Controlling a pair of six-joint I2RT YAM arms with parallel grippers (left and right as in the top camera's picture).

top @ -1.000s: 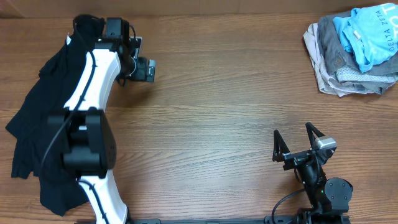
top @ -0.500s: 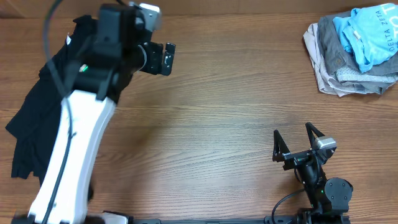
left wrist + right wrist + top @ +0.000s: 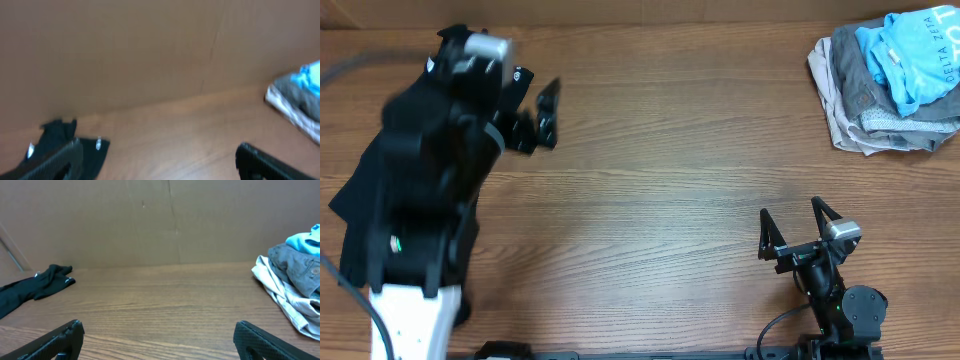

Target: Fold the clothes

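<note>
A black T-shirt lies crumpled at the table's left edge, largely hidden under my left arm. It also shows in the left wrist view and the right wrist view. A light blue T-shirt with white lettering tops a pile of clothes at the far right corner, also in the right wrist view. My left gripper is open and empty, raised above the table beside the black shirt; the left wrist view is blurred. My right gripper is open and empty near the front edge.
The pile holds grey and whitish garments under the blue shirt, and shows blurred in the left wrist view. A brown cardboard wall stands along the table's far edge. Bare wood table lies between the two arms.
My left arm has swung and lifted, its wrist now nearer the camera; the gripper went right, then back left, still open. The right arm and the clothes have not moved.
</note>
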